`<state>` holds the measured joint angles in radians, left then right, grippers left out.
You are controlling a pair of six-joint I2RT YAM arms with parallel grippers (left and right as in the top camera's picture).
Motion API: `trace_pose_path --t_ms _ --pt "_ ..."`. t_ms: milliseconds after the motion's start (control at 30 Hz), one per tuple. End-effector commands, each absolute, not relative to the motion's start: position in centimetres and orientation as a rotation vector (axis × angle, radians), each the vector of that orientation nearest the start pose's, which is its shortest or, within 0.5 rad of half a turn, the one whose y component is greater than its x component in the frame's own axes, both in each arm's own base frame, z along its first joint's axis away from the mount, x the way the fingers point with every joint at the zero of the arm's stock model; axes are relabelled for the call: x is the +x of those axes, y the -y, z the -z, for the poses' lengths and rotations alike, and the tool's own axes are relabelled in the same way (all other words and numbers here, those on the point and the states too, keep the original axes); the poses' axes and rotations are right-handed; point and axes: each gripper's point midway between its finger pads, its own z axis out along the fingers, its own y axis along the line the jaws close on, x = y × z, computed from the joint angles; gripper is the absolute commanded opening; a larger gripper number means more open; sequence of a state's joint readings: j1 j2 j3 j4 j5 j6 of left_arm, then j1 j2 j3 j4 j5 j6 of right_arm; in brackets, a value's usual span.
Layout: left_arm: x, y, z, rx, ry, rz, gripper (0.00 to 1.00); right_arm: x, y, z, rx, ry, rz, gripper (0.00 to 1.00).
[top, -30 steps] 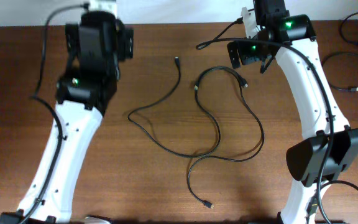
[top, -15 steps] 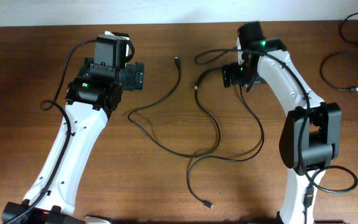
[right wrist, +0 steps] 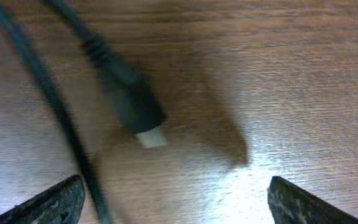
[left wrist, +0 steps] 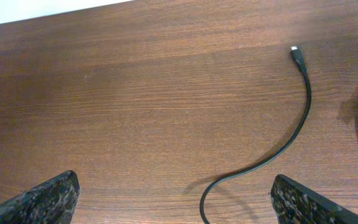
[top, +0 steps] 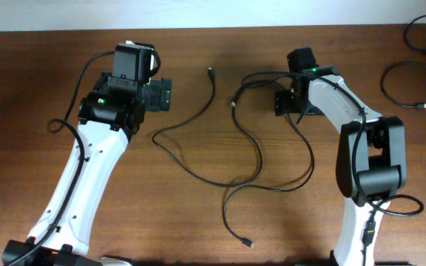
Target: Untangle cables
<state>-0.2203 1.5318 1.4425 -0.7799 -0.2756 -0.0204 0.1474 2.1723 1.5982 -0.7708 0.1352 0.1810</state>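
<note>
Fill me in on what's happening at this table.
Two robot arms are working at untangling thin black cables that lie looped across each other on the wooden table. The right gripper is open and low over one plug. The left gripper, also open, hovers near another cable's free end. Neither holds anything.

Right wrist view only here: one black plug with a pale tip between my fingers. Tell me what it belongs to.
Observer: On overhead, the right gripper hangs over the far end of a tangle of thin black cables.
Operator: List a free end.
Observer: One small black plug lies free near the robot bases.
Operator: Report the left arm.
Observer: The left gripper is open and empty, left of a second free black plug.
</note>
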Motion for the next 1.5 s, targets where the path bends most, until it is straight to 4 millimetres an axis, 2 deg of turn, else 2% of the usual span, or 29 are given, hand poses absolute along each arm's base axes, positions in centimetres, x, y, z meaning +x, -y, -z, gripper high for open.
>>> trace_pose_path --t_ms 0,67,133,167,267,367,467,533,600,667,733,833,867,900,933,1033,1100,1133,1200,1233,1300,1367,1400,1433,1467 --pt "41.4 4.4 -22.8 0.103 -2.419 -0.212 0.99 45.5 -4.0 0.1 0.084 -2.901 0.158 0.04" --pt "41.3 4.4 -22.8 0.103 -2.420 -0.212 0.99 45.5 -4.1 0.0 0.060 -2.899 0.156 0.04" --pt "41.3 4.4 -22.8 0.103 -2.420 -0.212 0.99 45.6 -4.1 -2.1 0.031 -2.876 0.156 0.04" --pt "41.4 4.4 -22.8 0.103 -2.420 -0.212 0.99 45.8 -4.1 -5.9 0.021 -2.833 0.148 0.04" --pt "41.5 4.4 -22.7 0.103 -2.420 -0.212 0.99 45.6 -4.6 -14.9 0.022 -2.707 0.083 0.04" --pt "41.7 4.5 -21.7 0.109 -2.445 -0.219 0.99 43.2 -5.3 -25.7 0.012 -2.528 -0.038 0.04" --pt "42.2 4.6 -19.7 0.120 -2.492 -0.231 0.99 40.6 -5.1 -31.0 0.011 -2.422 -0.071 0.04" --pt "42.4 4.7 -18.5 0.127 -2.521 -0.239 0.99 39.8 -6.8 -32.3 -0.038 -2.392 -0.199 0.04" --pt "42.4 4.7 -18.4 0.127 -2.521 -0.239 0.99 40.8 -5.3 -32.3 0.009 -2.369 -0.093 0.04" --pt "42.3 4.6 -18.4 0.128 -2.525 -0.241 0.99 43.1 0.4 -33.7 0.184 -2.255 0.167 0.04" --pt "42.3 4.5 -18.3 0.127 -2.528 -0.246 0.99 43.8 5.7 -35.3 0.334 -2.163 0.250 0.04" --pt "42.3 4.5 -18.3 0.128 -2.528 -0.247 0.99 42.7 14.9 -37.2 0.589 -2.027 0.338 0.04" --pt "42.3 4.5 -18.3 0.128 -2.528 -0.247 0.99 42.0 17.3 -37.8 0.647 -1.987 0.367 0.04" --pt "42.3 4.5 -18.3 0.128 -2.528 -0.247 0.99 40.8 20.0 -38.9 0.731 -1.932 0.412 0.04" --pt "42.3 4.5 -18.4 0.128 -2.528 -0.247 0.99 38.8 23.2 -40.5 0.815 -1.865 0.493 0.04" --pt "42.3 4.2 -18.4 0.118 -2.525 -0.271 0.99 33.9 29.1 -43.6 0.978 -1.722 0.647 0.04" --pt "42.3 4.2 -18.4 0.119 -2.525 -0.271 0.99 30.7 32.7 -44.9 1.069 -1.629 0.717 0.04" --pt "42.3 4.2 -18.4 0.119 -2.526 -0.271 0.99 28.5 35.0 -45.6 1.122 -1.561 0.763 0.04" --pt "42.2 4.1 -18.3 0.121 -2.532 -0.273 0.99 26.7 36.5 -45.9 1.161 -1.528 0.794 0.04" --pt "42.1 4.1 -18.3 0.121 -2.532 -0.273 0.99 26.8 36.5 -45.7 1.154 -1.539 0.778 0.04" --pt "42.1 4.1 -18.3 0.120 -2.532 -0.272 0.99 29.4 35.4 -43.5 1.134 -1.622 0.632 0.04" --pt "42.1 4.1 -18.3 0.120 -2.532 -0.273 0.99 32.6 34.0 -37.9 1.156 -1.792 0.514 0.04" --pt "42.2 4.1 -18.3 0.120 -2.532 -0.272 0.99 34.3 33.4 -33.9 1.173 -1.898 0.484 0.04" --pt "42.2 4.1 -18.3 0.120 -2.532 -0.273 0.99 36.2 32.7 -28.1 1.198 -2.030 0.449 0.04" --pt "42.1 4.1 -18.3 0.120 -2.532 -0.273 0.99 37.1 32.2 -24.3 1.236 -2.097 0.417 0.04"
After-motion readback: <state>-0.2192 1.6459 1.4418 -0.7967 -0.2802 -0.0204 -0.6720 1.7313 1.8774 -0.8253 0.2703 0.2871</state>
